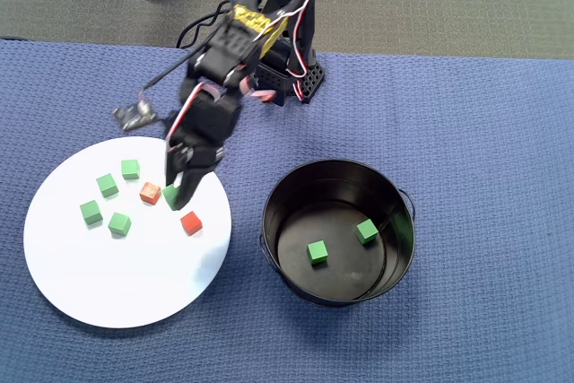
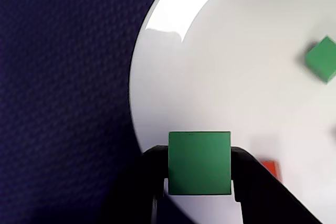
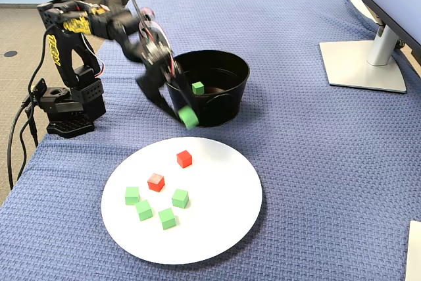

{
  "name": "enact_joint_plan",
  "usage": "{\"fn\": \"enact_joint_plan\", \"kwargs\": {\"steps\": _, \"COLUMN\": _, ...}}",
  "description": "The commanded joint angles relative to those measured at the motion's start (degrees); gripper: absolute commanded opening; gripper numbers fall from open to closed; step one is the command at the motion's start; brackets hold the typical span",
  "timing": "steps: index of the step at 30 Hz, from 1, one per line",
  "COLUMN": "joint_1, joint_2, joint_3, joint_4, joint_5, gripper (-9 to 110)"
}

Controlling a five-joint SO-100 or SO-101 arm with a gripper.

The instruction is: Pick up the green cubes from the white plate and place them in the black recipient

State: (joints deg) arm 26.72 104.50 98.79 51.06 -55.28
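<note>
My gripper (image 1: pixel 176 193) is shut on one green cube (image 2: pixel 199 162), its black fingers pressing the cube's left and right faces. In the fixed view the held cube (image 3: pixel 189 118) hangs above the cloth, between the white plate (image 3: pixel 217 208) and the black recipient (image 3: pixel 217 106). Several green cubes still lie on the plate's left part (image 1: pixel 108 185), near two red cubes (image 1: pixel 190 222). Two green cubes (image 1: pixel 317 252) rest on the shiny bottom of the black bucket (image 1: pixel 269 221), to the right of the plate (image 1: pixel 117 284).
A blue woven cloth (image 1: pixel 484 132) covers the table. The arm's black base (image 3: pixel 66 106) stands at the far left in the fixed view. A monitor stand (image 3: pixel 365 64) sits at the back right. A small metal piece on a cable (image 1: pixel 134 116) is attached to the arm.
</note>
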Motion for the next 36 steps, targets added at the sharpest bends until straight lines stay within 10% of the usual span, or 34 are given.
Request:
{"fn": "enact_joint_plan", "kwargs": {"steps": 1, "joint_1": -6.9, "joint_2": 6.8, "joint_3": -5.4, "joint_4": 5.9, "joint_5": 12.6, "gripper": 0}}
{"fn": "enact_joint_plan", "kwargs": {"steps": 17, "joint_1": -42.1, "joint_2": 1.7, "joint_3": -4.8, "joint_4": 7.5, "joint_5": 33.5, "gripper": 1}}
{"fn": "enact_joint_plan", "kwargs": {"steps": 21, "joint_1": -45.5, "joint_2": -0.9, "joint_3": -6.2, "joint_4": 8.2, "joint_5": 31.6, "gripper": 33}}
{"fn": "enact_joint_plan", "kwargs": {"steps": 36, "joint_1": -13.6, "joint_2": -7.3, "joint_3": -26.6, "joint_4": 19.1, "joint_5": 0.6, "gripper": 33}}
